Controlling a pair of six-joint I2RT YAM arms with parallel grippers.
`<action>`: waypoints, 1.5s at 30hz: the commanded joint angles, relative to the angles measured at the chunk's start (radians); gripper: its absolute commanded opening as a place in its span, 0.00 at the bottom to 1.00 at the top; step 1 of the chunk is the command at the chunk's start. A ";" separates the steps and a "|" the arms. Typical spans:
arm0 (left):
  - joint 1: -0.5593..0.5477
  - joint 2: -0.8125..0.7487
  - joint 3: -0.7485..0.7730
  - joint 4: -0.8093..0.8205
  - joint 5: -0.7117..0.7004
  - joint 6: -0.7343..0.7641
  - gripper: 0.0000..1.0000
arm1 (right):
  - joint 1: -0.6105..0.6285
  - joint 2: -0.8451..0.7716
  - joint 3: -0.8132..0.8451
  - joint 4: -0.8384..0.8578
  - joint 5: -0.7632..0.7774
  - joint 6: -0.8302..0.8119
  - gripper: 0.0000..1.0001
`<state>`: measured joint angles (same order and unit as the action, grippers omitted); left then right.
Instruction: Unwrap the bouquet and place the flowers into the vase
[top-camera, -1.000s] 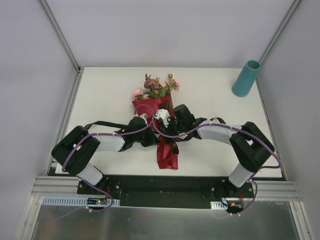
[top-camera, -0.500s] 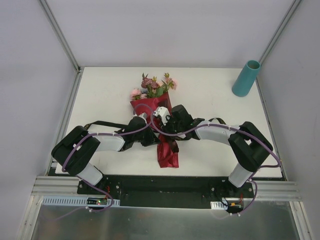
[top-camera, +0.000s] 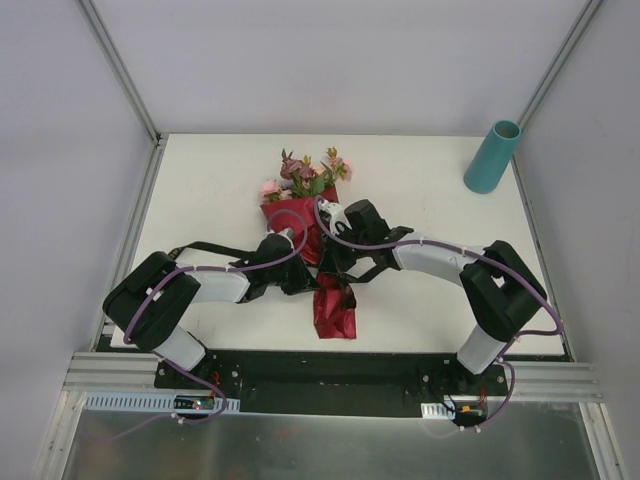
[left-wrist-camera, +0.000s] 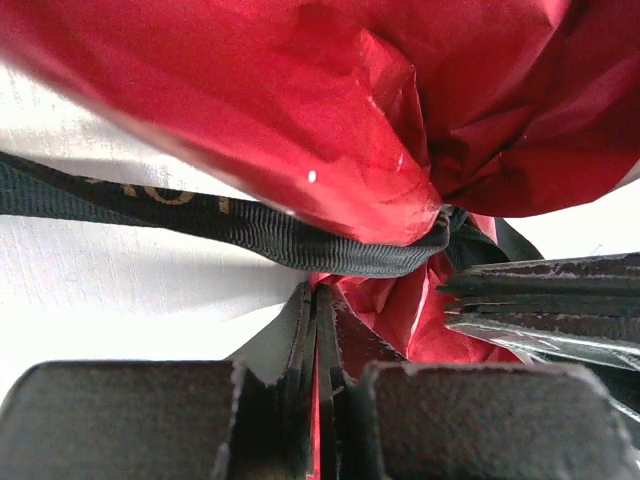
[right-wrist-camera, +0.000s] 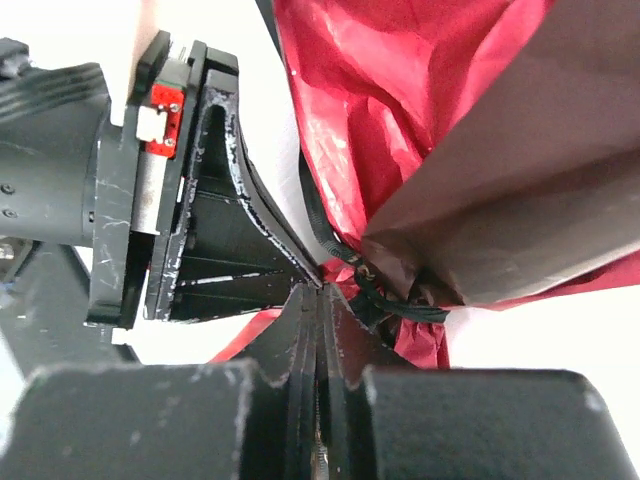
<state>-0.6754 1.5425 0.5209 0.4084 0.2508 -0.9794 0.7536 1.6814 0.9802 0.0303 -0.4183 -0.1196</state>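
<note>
The left gripper (left-wrist-camera: 318, 300) is squeezed shut, with a thin bit of the red paper (left-wrist-camera: 300, 100) pinched between its fingers. It sits right under the black ribbon (left-wrist-camera: 250, 225) that is tied around the paper. The right gripper (right-wrist-camera: 318, 298) is shut tight too. Its tips touch the ribbon at the tied part, but I cannot tell if any ribbon is caught inside. The two grippers are tip to tip at the middle of the bouquet (top-camera: 300, 215).

The bouquet lies flat near the middle of the white table (top-camera: 200, 190). The flowers (top-camera: 305, 175) point away from the arms. The teal vase (top-camera: 491, 157) stands far off in the back right corner.

Since a second ago, the right arm has reached a little farther out over the paper. The flowers have moved a bit to the left. The vase has stayed put.
</note>
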 joint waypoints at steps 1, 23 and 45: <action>-0.012 0.005 0.002 -0.010 -0.035 0.019 0.00 | -0.023 0.023 0.054 -0.076 -0.145 0.178 0.00; -0.012 0.010 0.008 -0.022 -0.038 0.025 0.00 | -0.053 -0.173 -0.021 0.078 0.148 0.337 0.00; -0.012 -0.001 -0.010 0.032 -0.019 0.004 0.00 | 0.072 -0.213 -0.136 0.095 0.547 0.920 0.25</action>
<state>-0.6811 1.5490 0.5209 0.4152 0.2497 -0.9802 0.8017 1.4929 0.8822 0.0933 -0.0422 0.5610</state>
